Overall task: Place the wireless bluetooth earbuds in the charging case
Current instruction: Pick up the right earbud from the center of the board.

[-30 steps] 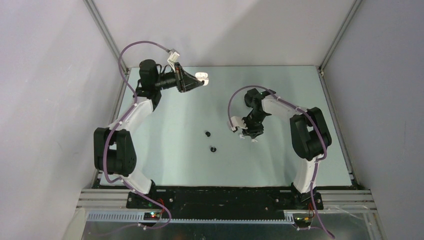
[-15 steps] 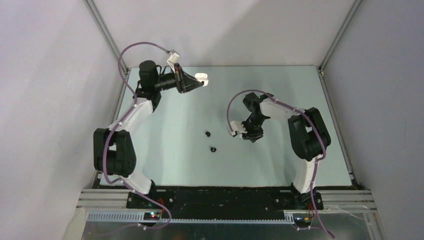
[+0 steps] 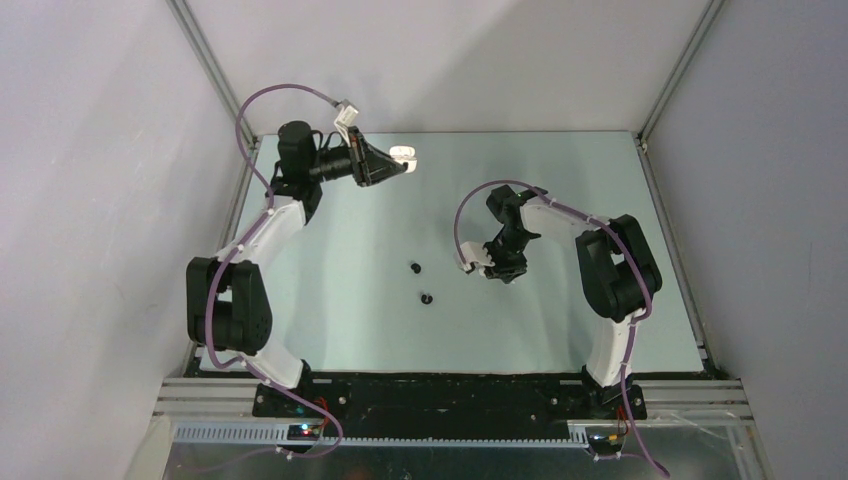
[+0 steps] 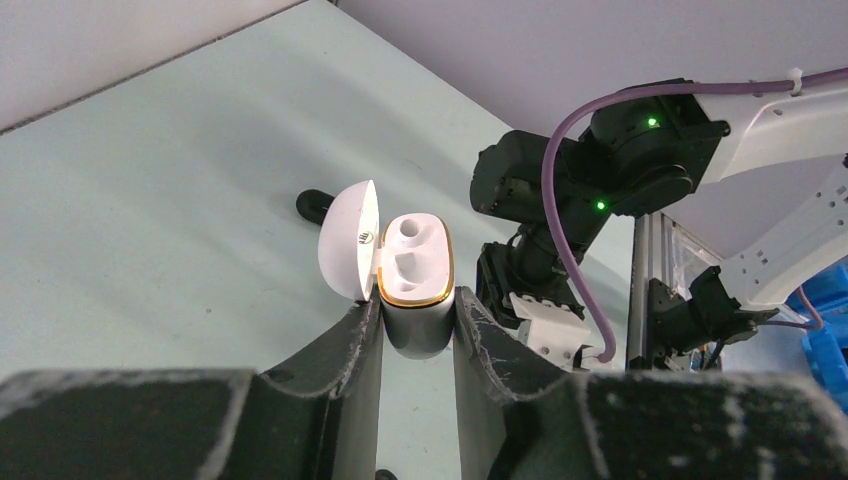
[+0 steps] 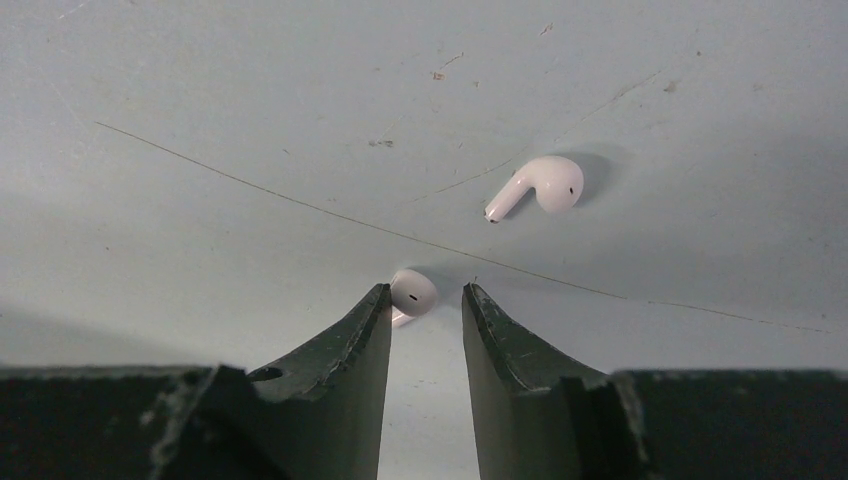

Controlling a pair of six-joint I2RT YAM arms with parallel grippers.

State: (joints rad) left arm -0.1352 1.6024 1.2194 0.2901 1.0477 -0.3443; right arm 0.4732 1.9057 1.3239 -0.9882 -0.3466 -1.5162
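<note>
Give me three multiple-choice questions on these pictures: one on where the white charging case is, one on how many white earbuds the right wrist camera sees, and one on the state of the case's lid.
1. Where is the charging case?
A. Lying flat, untouched
B. Out of every view
C. Clamped between the fingers of the left gripper

2. How many white earbuds does the right wrist view show?
A. Two
B. One
C. Four

3. How is the case's lid?
A. Shut
B. Open
C. Missing

Answers:
1 C: the left wrist view shows a finger pressing on each side of the case.
2 A: one lies farther out, and the other sits right by a fingertip of the right gripper.
3 B: the lid stands swung aside, and the sockets show.
</note>
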